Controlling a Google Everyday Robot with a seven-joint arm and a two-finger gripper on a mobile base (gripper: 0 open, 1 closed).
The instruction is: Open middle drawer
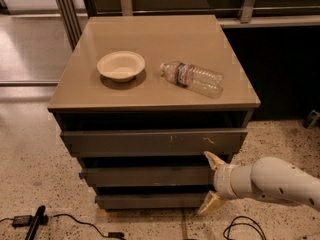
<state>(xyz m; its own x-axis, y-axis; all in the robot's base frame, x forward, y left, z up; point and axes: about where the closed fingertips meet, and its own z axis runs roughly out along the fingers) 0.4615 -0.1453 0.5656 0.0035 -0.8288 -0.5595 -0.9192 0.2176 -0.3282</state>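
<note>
Not yet pulled out: the middle drawer, lying between top drawer and bottom drawer. At its right end the end effector, fingers spread apart above and below the front, probably for catching the handleless edge.

Middle drawer: 2nd of 3 stacked fronts. Flat, handleless panel, plain dark grey-brown, level. Set back beneath the scratched larger front and above the narrowest front. No interior shows. Gripper: at the panel's right end, fingers spread, 1 above, 1 below.
</note>
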